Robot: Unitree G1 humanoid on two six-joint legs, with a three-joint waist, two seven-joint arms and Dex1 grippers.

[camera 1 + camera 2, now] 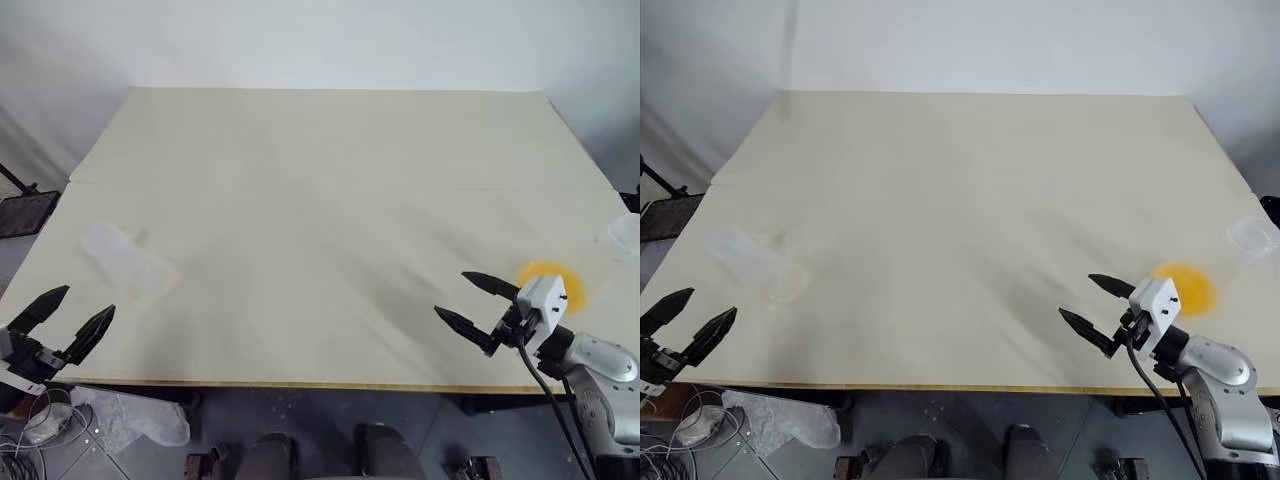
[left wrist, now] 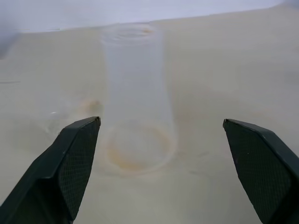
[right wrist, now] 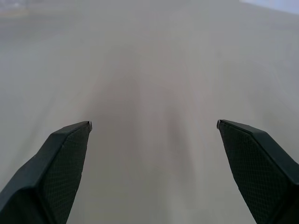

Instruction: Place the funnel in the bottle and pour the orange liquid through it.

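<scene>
1. Fingers: both grippers spread wide, empty — left gripper point(image 1: 62, 316) at near-left edge of table point(image 1: 320, 180), right gripper point(image 1: 476, 302) near-right.
2. Bottle point(image 1: 125, 262) stands upright, near left.
3. Orange liquid point(image 1: 1186, 286) near right, just beyond right gripper.
4. Step: nothing placed yet. Next, likely: left grabs bottle; can't pick out funnel.
</scene>
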